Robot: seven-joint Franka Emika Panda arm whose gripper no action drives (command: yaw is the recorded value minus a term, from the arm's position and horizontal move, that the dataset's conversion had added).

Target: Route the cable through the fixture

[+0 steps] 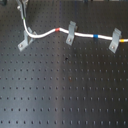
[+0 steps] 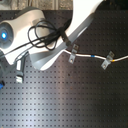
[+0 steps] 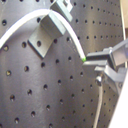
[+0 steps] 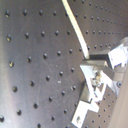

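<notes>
White cable [image 1: 47,34] seated in the middle and right clips only on the black breadboard [image 1: 65,85], gripper [image 3: 97,65] pinching cable near the leftmost clip [image 1: 24,43] in the first exterior view.

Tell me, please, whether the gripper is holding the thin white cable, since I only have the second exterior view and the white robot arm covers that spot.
Observer: In the first wrist view the gripper looks closed on the thin white cable, right at a small green mark.
Operator: Is there any fixture besides the two I can see?
Observer: Yes. In the first exterior view a grey metal bracket stands at the first exterior view's left, and the cable passes across its top.
Operator: Where does the cable go from there?
Observer: It climbs from that bracket towards the first exterior view's top edge.
</notes>
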